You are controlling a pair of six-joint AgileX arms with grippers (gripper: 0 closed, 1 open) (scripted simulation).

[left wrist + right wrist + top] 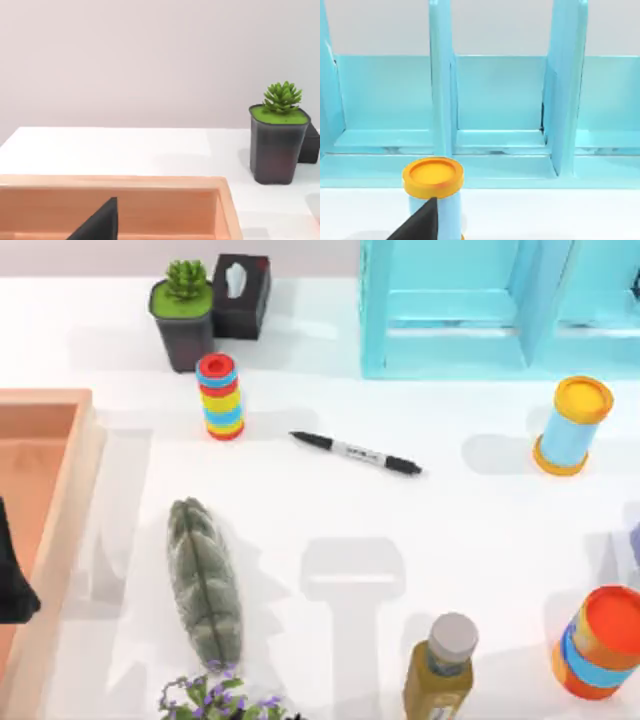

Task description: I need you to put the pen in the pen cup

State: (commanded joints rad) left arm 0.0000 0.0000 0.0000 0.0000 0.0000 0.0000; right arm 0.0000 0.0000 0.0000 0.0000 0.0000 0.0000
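One pen (356, 453) lies flat mid-table; you risk rolling it with a crooked pinch. Whether either pincer is wide or narrow, I cannot tell.

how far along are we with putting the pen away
Nothing looks done yet. The pen lies flat on the white table, untouched, between the striped ring stack and the blue canister with the orange lid. No gripper holds anything. Picking the pen up, carrying it and dropping it in a cup all remain.
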